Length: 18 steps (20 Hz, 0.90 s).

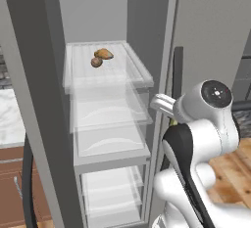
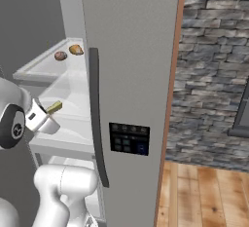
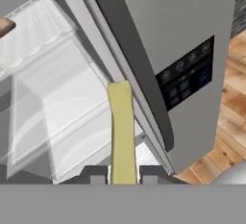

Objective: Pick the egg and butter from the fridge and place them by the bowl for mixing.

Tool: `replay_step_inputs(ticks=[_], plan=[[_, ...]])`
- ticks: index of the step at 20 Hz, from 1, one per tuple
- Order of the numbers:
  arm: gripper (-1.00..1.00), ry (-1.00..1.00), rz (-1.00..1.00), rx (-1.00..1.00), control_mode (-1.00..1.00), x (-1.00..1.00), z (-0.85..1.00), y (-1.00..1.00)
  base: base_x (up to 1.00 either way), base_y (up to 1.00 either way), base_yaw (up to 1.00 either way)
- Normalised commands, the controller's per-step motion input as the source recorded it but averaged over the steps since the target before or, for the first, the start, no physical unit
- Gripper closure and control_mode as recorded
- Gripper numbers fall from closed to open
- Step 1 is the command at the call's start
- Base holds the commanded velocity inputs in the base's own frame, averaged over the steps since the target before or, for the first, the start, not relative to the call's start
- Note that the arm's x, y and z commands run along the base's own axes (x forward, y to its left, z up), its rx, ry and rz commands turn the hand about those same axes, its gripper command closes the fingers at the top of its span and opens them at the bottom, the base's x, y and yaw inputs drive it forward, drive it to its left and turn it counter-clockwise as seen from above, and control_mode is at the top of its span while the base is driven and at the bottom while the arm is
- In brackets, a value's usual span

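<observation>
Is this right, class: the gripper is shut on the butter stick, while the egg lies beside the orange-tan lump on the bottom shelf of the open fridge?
Not quite. The egg and the orange-tan lump lie on the top glass shelf of the fridge, as the left base view shows. The rest holds: the gripper is shut on the butter.

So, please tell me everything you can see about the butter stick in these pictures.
The butter is a thin, matte olive-yellow stick with a plain surface and a squared far end. The gripper is shut on its near end, one dark finger on each side, so it juts straight out from the hand. It hangs in the air in front of the open fridge, by the glass shelves, and touches nothing else.
</observation>
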Motion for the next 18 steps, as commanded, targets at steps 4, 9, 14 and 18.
replay_step_inputs(ticks=[4, 9, 14, 18], plan=[[1.00, 0.05, 0.00, 0.01, 1.00, -0.24, -0.03, 0.01, -0.49, 0.00, 0.00], [1.00, 0.00, 0.00, 0.00, 1.00, 0.00, 0.00, 0.00, -1.00, 0.01, 0.00], [1.00, 0.00, 0.00, 0.00, 1.00, 0.00, 0.00, 0.00, -1.00, 0.00, 0.06], [1.00, 0.00, 0.00, 0.00, 1.00, 0.00, 0.00, 0.00, -1.00, 0.00, 0.40]])
